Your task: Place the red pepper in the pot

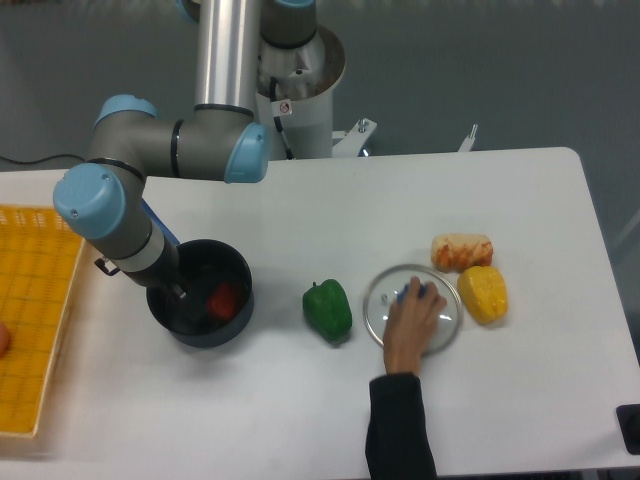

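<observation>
— Where do we find the small glossy red toy pepper [225,298]?

— We see it lying inside the round dark navy-black pot [236,313], toward the right part of the bowl, with the pot standing on the white desk [330,220] at the left-centre.

— And the end effector [180,293]?

— It reaches down into the left part of the pot, just beside the red pepper. We cannot tell whether its fingers are apart or together; the wrist and the dark interior hide them. We also cannot say whether it touches the pepper.

— What do we have around the pot?

— To the right of it, apart from the pot, a glossy green toy bell pepper [328,310] sits on the desk. Further right lies a round glass lid with a blue knob [412,308], and a person's hand [412,322] in a dark sleeve comes from the near edge and rests on the lid, covering most of the knob. Just right of the lid we see a yellow toy vegetable [483,294], and just beyond that, on the far side, a pale piece with orange-red patches [461,251], the two near or touching each other.

— And at the left?

— A yellow plastic grid basket [35,310] sits at the left edge of the desk, well apart from the peppers.
</observation>
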You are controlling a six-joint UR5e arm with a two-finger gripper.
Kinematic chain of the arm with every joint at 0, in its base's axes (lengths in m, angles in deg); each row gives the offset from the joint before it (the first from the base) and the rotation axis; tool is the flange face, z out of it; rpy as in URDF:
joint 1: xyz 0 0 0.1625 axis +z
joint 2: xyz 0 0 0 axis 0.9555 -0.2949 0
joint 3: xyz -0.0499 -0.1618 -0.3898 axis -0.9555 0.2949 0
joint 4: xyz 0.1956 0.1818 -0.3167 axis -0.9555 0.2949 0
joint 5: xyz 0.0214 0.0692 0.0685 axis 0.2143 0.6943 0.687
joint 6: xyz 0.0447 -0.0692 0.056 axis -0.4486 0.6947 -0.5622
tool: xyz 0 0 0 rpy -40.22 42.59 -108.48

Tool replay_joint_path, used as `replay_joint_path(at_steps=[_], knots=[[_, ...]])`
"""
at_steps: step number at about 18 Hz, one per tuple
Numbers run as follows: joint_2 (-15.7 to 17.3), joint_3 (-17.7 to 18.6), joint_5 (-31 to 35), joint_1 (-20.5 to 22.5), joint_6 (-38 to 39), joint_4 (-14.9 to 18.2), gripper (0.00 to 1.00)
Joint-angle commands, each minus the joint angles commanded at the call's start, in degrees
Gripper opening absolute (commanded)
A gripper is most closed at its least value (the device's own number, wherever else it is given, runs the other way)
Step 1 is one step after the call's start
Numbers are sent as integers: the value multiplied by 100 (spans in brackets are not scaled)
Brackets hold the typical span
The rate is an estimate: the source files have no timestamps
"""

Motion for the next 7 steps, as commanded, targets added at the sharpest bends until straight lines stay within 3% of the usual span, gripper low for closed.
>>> replay_joint_path(at_steps=[7], knots=[[132,26,-53,88,-26,0,100]])
